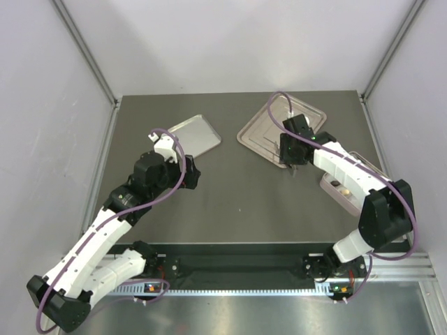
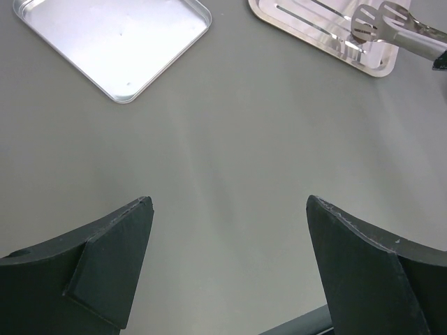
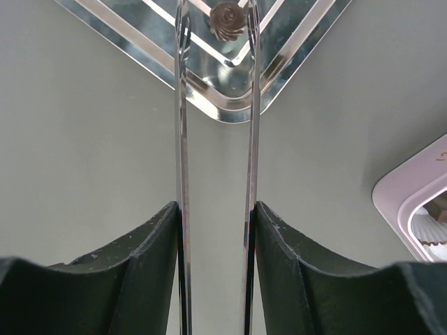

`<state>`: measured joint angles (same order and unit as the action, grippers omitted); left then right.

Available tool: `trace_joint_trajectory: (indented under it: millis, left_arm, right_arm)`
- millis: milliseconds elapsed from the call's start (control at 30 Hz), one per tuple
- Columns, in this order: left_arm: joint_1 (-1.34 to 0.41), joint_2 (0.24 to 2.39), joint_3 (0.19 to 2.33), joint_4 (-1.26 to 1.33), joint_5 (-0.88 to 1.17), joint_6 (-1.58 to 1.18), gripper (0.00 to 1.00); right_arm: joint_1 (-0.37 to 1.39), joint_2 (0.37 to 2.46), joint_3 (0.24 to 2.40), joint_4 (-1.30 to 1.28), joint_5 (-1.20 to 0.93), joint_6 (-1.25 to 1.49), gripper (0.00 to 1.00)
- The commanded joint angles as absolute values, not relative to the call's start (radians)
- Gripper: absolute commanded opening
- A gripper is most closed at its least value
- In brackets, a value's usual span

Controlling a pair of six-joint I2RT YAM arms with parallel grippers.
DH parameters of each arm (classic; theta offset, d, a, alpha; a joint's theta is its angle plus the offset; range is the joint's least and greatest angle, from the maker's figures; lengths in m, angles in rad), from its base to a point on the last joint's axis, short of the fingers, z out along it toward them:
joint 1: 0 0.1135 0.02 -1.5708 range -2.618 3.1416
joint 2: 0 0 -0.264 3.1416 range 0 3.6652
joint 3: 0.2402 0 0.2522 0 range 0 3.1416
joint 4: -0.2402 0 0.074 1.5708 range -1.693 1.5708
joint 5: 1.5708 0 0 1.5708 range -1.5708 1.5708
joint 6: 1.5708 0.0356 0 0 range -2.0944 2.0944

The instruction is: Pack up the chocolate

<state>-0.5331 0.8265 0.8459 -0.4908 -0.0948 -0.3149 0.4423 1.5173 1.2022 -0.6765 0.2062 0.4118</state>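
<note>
**Q:** What is the right arm holding?

**A:** The right fingers [image 3: 140, 265], matte black and wedge-shaped, are clamped on a pair of thin polished steel tongs [image 3: 181, 139]. In the right wrist view the two blades run straight up the middle of the frame, side by side with a gap between them.

**Q:** Where is the chocolate?

**A:** One chocolate [image 3: 228, 19], a small dark brown rosette with a swirled top, sits at the top centre of that view. It lies between the tong tips on a mirror-bright ridged tray [image 3: 230, 105] with rounded corners. Whether the blades touch it, I cannot tell.

**Q:** And the left arm?

**A:** The left fingers [image 2: 105, 265] stand wide apart above the dull grey counter [image 2: 230, 125]. In the upper left of the left wrist view lies a plain tray [image 2: 115, 42], smooth brushed metal with a shallow rim. At upper right the tongs' slotted, scalloped ends show over the ridged tray.

**Q:** Anything else?

**A:** A pale pink box [image 3: 412, 188] with rounded corners sits at the right edge of the right wrist view. A white pleated paper cup [image 3: 427, 230] rests inside it.
</note>
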Motion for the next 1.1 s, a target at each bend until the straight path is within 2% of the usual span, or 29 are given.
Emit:
trace_joint_trajectory:
  millis: [0, 400, 733, 1067]
  left_arm:
    - [-0.537, 0.822, 0.844, -0.443, -0.098, -0.319, 0.96]
    - [-0.537, 0.821, 0.842, -0.446, -0.1, -0.319, 0.96]
    - [-0.537, 0.818, 0.842, -0.449, -0.1, -0.319, 0.96]
    - [-0.537, 0.816, 0.842, -0.457, -0.089, -0.325, 0.96]
  right_arm:
    - [0.457, 1.525, 1.2, -0.635, 0.236, 0.396, 0.45]
    - [0.465, 1.549, 1.18, -0.63, 0.216, 0.396, 0.43]
    - [0.466, 1.522, 1.226, -0.66, 0.236, 0.365, 0.33]
    - [0.457, 1.462, 1.299, -0.773, 0.281, 0.393, 0.3]
